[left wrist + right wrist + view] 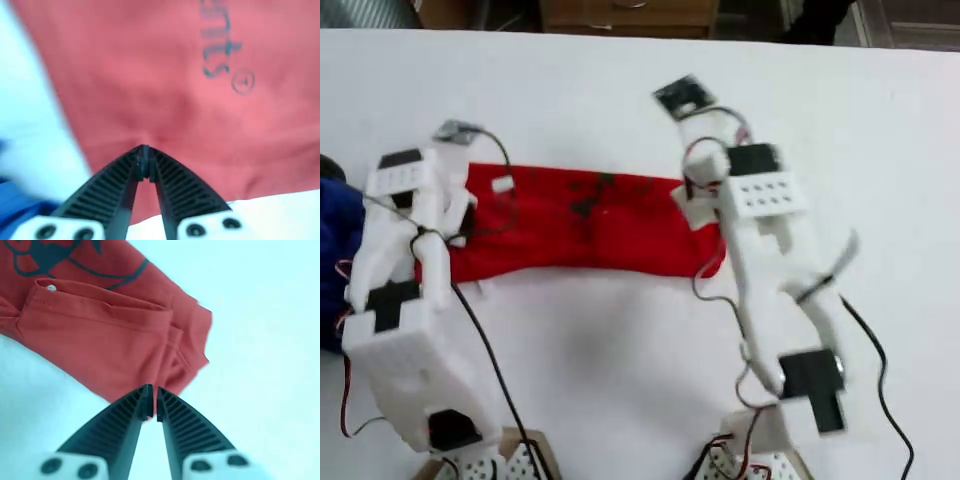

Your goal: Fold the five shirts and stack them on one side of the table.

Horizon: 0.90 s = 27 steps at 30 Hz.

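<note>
A red shirt [582,225] with dark print lies folded into a long band across the middle of the white table [620,90]. The left gripper [144,162] is at the band's left end, its ribbed fingers shut and empty above the red shirt [165,90]. At the band's right end the right gripper [151,402] is shut and empty over the edge of the red shirt [105,335], beside the collar with a small button. In the high view the left gripper [460,225] and the right gripper [700,205] are at opposite ends of the band.
A blue garment [338,255] lies at the table's left edge, next to the left arm; a strip of it [20,212] shows in the left wrist view. Cables trail from both arm bases near the front edge. Wooden furniture stands beyond the far edge.
</note>
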Motion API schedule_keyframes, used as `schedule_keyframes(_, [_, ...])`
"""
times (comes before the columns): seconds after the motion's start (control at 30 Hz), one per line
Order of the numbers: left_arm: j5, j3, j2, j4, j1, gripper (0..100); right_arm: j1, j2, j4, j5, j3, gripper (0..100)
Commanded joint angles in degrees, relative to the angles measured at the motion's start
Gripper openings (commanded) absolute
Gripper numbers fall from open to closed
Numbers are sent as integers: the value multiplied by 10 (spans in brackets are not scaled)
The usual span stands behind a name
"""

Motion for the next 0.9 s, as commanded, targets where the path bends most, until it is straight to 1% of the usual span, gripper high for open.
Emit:
schedule_keyframes(0.0, [3,-37,-50,-28,-48,24,44,-76,57,17,-20,22])
schedule_keyframes(0.07, [4,-59,-31,-42,-71,31,65,-89,94,44,-20,22])
schedule_keyframes(0.1, [4,-78,-13,-41,-75,51,77,-94,110,53,-18,26])
schedule_keyframes(0.2, [2,-157,60,-10,-76,181,117,-107,131,75,13,87])
schedule_keyframes(0.27, [0,-234,118,33,-75,264,149,-111,125,94,51,121])
schedule_keyframes(0.3, [0,-276,148,57,-74,283,163,-113,115,107,72,125])
schedule_keyframes(0.37, [-1,-368,207,98,-74,275,191,-114,94,134,116,114])
schedule_keyframes(0.47, [-11,-497,300,151,-74,261,225,-114,72,153,169,97])
schedule_keyframes(0.67, [-24,-718,465,254,-56,260,274,-114,49,153,207,95])
schedule_keyframes(0.77, [-25,-797,527,295,-46,260,283,-116,49,154,207,95])
schedule_keyframes(0.87, [-25,-815,556,303,-40,254,291,-132,48,154,213,94])
